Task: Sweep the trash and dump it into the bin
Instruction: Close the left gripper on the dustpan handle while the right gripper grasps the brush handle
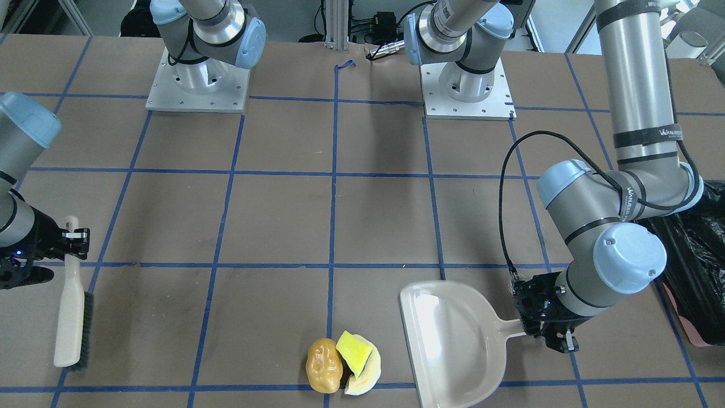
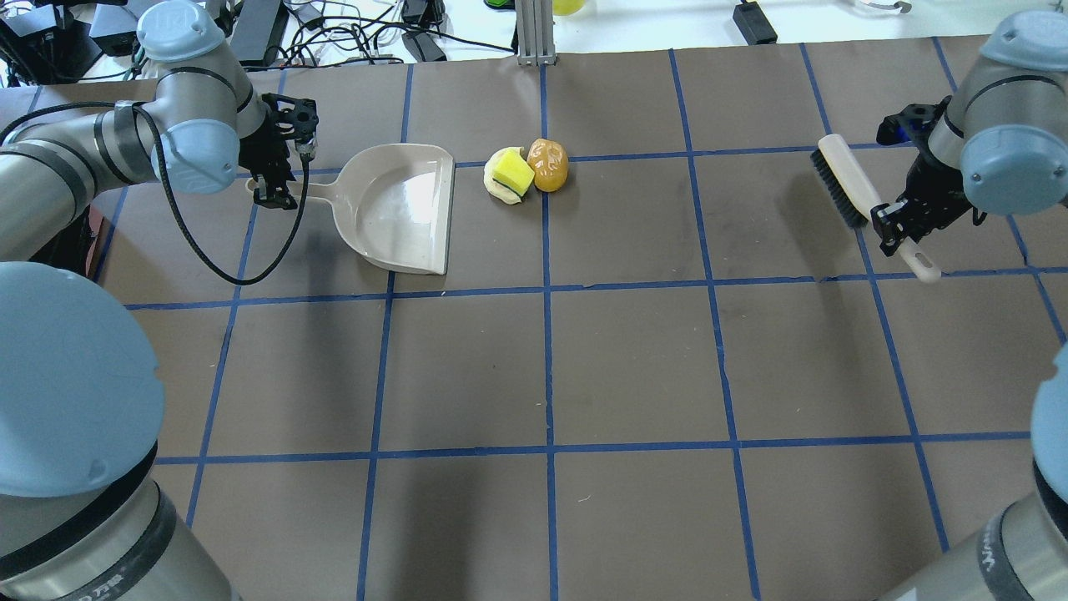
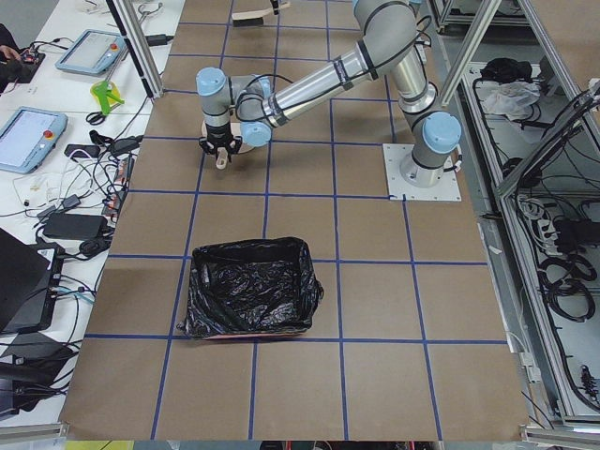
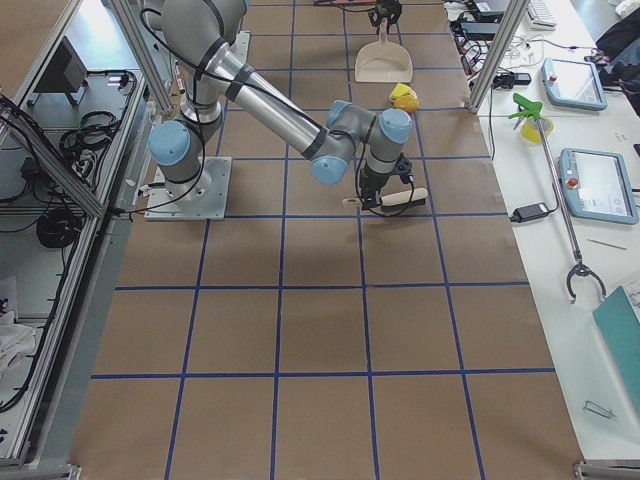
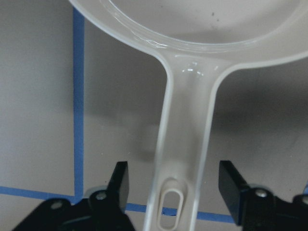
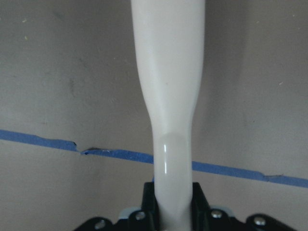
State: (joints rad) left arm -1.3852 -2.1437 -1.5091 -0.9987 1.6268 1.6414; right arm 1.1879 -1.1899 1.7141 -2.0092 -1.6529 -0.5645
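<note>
Left wrist-mounted view: left claw (image 5: 175, 186) sits half open, straddling the dustpan (image 5: 186, 120) handle without touching; right claw (image 6: 172, 198) is clamped on the brush (image 6: 168, 72).

A robotics lab: teach pendants (image 3: 33, 139), cables (image 3: 565, 270) and aluminium framing (image 2: 535, 33) flank the taped table (image 2: 634, 367).

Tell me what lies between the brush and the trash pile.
Nothing: the overhead view shows only bare table along the stretch from the brush to the trash, with no object in between.

Bright, even light; soft shadows
</note>
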